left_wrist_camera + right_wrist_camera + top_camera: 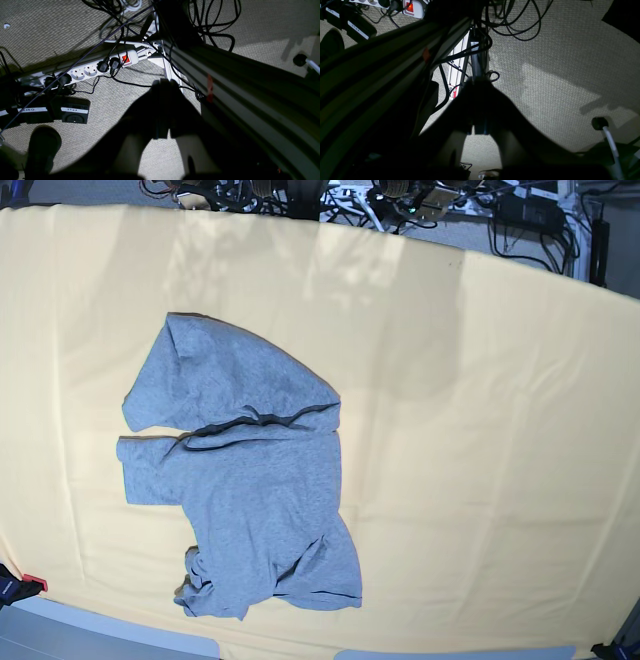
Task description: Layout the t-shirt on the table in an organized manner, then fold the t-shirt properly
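Two claws, both mine, both drawn together and holding nothing. My left claw (163, 83) hangs dark in its wrist view, tips meeting over grey carpet (125, 105). My right claw (478, 81) hangs likewise in its own view, tips pressed together above the same carpet.

Item, near the left claw: a long aluminium frame rail (250, 85) running across the picture's right half, with a small orange tag (209, 83) on it. Item, left of that: two black boxes with white labels, one reading STOP (75, 113). Item, beyond them: a white power strip (95, 68) with a lit red switch, several black plugs seated in it, and a tangle of black cables (212, 27) farther up.

Item, base view, nearest edge upward: the worktop (500, 480), draped in pale yellow-orange cloth with faint creases. One t-shirt (250, 480), heather grey, lies on the worktop's left-centre portion in that view, crumpled and partly doubled over itself, the hem bunched toward the near edge, a sleeve sticking out to the picture's left, dark collar trim showing across its middle. Neither claw appears in this view; both are well apart from the t-shirt.
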